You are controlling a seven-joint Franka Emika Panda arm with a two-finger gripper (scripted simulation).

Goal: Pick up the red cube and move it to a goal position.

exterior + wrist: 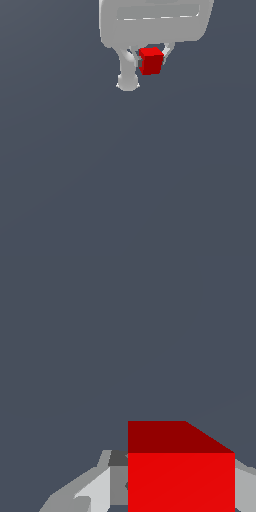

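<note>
The red cube sits between the two white fingers of my gripper, just under the pale grey hand body near the top of the exterior view. One finger presses against the cube's side on the exterior view's left; of the other finger only a small part shows past the cube. In the wrist view the red cube fills the space between the grey fingers, and my gripper is shut on it. No goal marker shows in either view.
A plain dark blue-grey surface fills both views. No other object, edge or container shows.
</note>
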